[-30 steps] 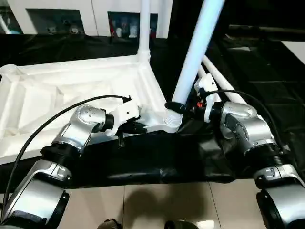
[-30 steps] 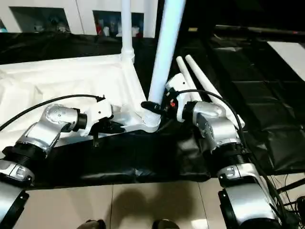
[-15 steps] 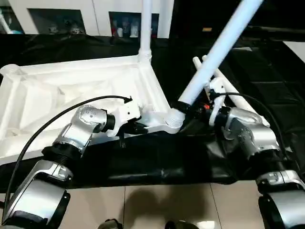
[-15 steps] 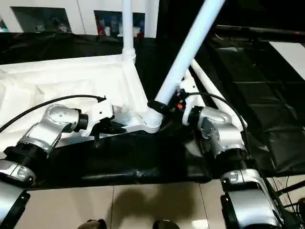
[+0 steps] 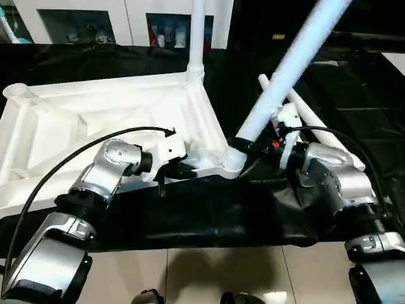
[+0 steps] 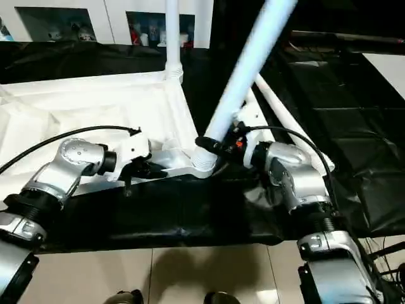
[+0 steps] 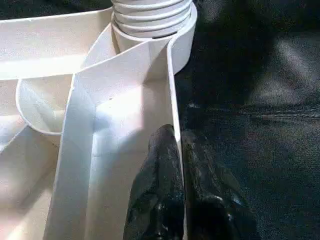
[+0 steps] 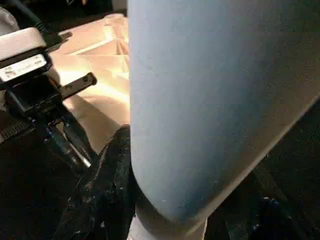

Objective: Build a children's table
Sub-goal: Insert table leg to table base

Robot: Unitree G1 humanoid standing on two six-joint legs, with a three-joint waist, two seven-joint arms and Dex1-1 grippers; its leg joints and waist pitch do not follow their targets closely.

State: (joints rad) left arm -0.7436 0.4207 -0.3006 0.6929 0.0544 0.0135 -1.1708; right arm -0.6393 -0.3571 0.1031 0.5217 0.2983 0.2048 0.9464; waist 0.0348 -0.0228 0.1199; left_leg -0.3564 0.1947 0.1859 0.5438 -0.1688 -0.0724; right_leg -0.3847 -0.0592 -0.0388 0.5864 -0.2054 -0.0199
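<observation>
While the white table top (image 5: 95,126) lies upside down on the black sheet (image 5: 209,215) in the left half of the frame, the left gripper (image 7: 176,150) pinches its thin near wall, fingers squeezed together on it. In the middle, the right gripper (image 5: 248,145) has its fingers clamped around a leaning leg (image 5: 285,69), whose bottom end sits at the near corner socket (image 5: 233,161). Another leg (image 5: 197,31) stands straight up in the far corner. Two spare legs (image 5: 316,126) lie at the right.
</observation>
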